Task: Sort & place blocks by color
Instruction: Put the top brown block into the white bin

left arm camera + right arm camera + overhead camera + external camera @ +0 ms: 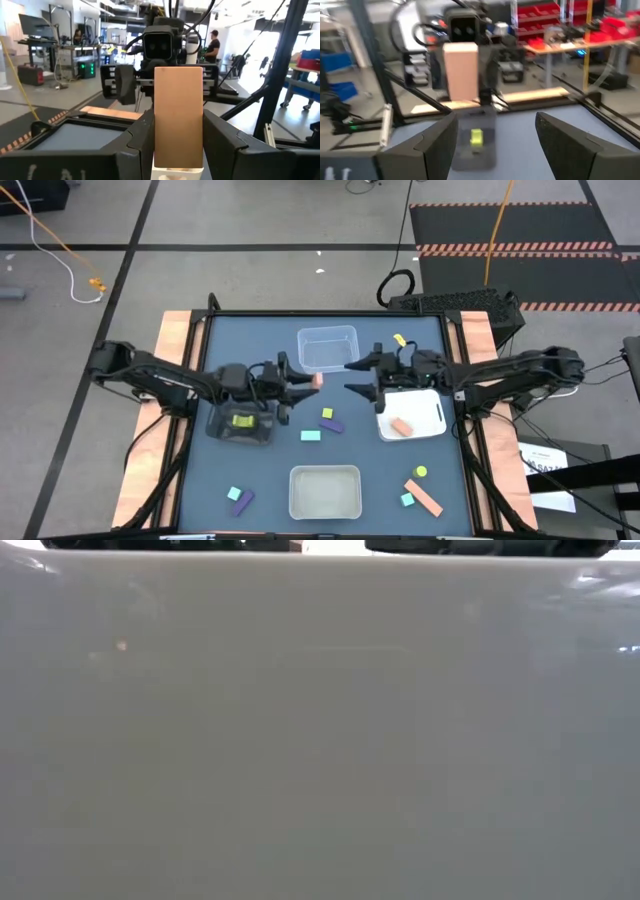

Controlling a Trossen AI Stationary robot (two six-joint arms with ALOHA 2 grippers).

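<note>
**Q:** What are your claws doing?

**A:** My left claw [306, 383] is clamped on an orange bar [317, 380], holding it up above the middle of the tabletop [270, 465], just beside the clear tray [328, 347]. From my left wrist the bar [178, 117] stands upright between my two fingers [142, 137]. My right claw [358, 378] faces it from the other side, near but apart, its fingers spread and nothing in them. From my right wrist I see the bar [461, 70] ahead, between my open fingers [432, 142].

**Q:** Where are the other blocks?

**A:** A yellow-green block [241, 420] lies in the black mesh tray [238, 425] under my left arm. An orange block [401, 426] lies on the white tray [412, 414] under my right arm. Between those two trays, on the bare tabletop, are a yellow-green cube [327, 413], a purple bar [332, 426] touching or just beside it, and a teal block [311, 435]. Near the front left corner a teal cube [234, 493] sits just beside a purple block [242, 502]. Front right there is a yellow-green disc [421, 472], a long orange bar [424, 497] and a teal cube [407, 500] beside it. A frosted tray [324, 491] sits front centre.

**Q:** And the low camera?

**A:** Almost wholly blocked by a pale surface; I cannot tell anything from it.
</note>
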